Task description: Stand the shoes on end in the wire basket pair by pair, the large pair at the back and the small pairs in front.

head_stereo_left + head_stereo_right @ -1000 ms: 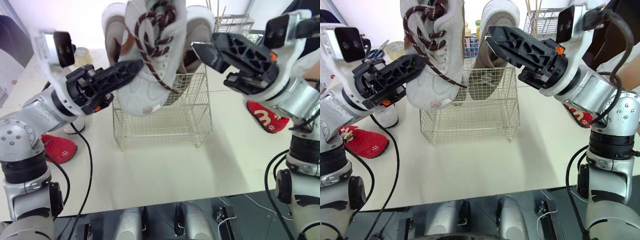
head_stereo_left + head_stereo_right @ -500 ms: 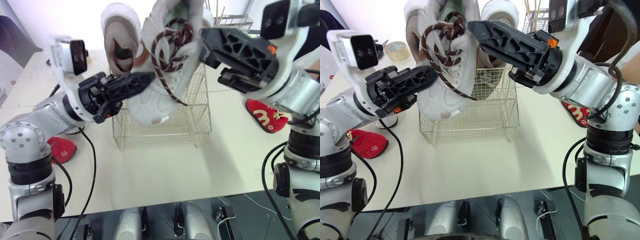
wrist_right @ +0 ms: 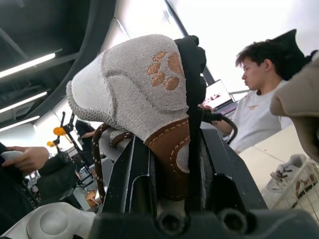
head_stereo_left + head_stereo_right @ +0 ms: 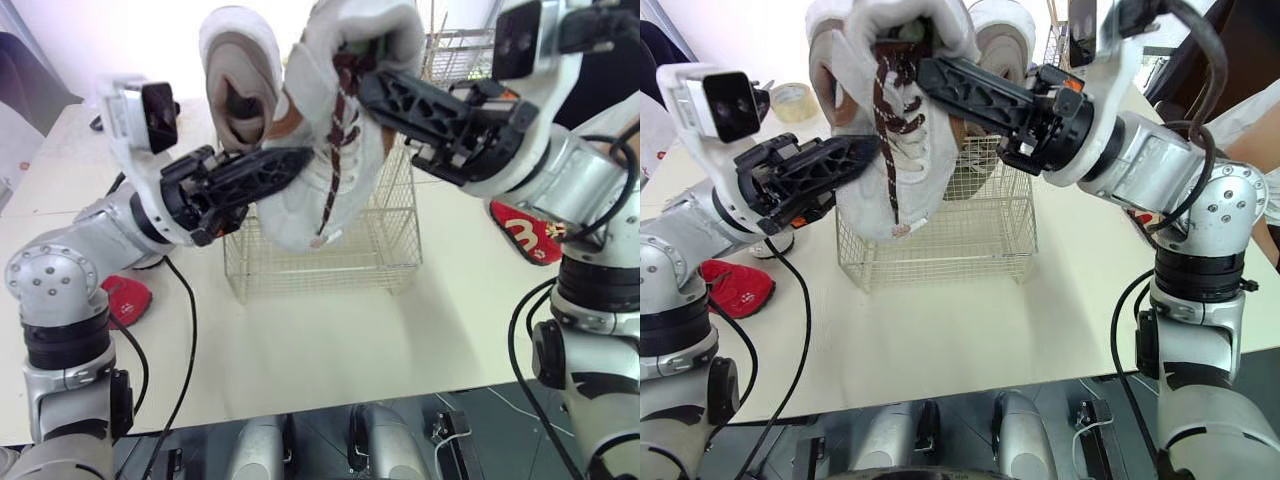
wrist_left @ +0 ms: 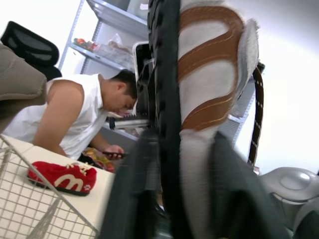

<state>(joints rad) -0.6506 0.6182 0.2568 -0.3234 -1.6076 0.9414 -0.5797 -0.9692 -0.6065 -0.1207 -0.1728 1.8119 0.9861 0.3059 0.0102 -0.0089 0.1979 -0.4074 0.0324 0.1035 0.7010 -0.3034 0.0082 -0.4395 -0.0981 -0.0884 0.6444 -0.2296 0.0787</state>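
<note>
Both left fingers (image 4: 250,171) and right fingers (image 4: 420,96) clamp the white shoe (image 4: 296,205) bearing an orange paw-print logo (image 3: 162,67)

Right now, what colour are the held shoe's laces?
Dark brown laces on the white shoe, clearest in the left eye view.

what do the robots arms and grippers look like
The left arm and right arm are silver-grey metal with rounded, screw-studded joints and black bands. Each wrist carries a white camera box. The left gripper and right gripper each have two long black fingers with a triangular cut-out lattice and a small orange mark at the base. Black cables loop alongside each arm.
</note>
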